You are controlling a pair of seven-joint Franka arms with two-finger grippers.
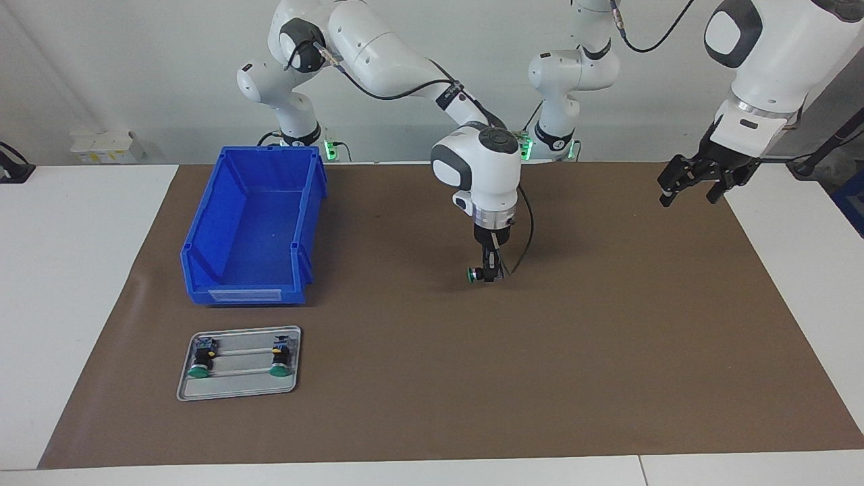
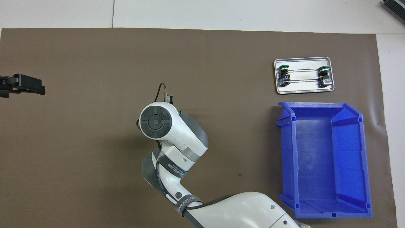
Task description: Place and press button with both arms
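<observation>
The button (image 1: 474,274), with a green cap on a black body, lies sideways in my right gripper (image 1: 489,275), which is shut on it. It hangs just over the middle of the brown mat (image 1: 607,337), and does not touch it. In the overhead view the right wrist hides the gripper, and only a green sliver of the button (image 2: 180,111) shows. My left gripper (image 1: 695,183) waits open and empty, raised over the mat's edge at the left arm's end. It also shows in the overhead view as the left gripper (image 2: 22,85).
A blue bin (image 1: 202,229) stands empty toward the right arm's end, nearer the robots. Farther from the robots, a small metal tray (image 1: 239,388) holds two more green-capped buttons. The overhead view shows the same bin (image 2: 286,158) and tray (image 2: 303,90).
</observation>
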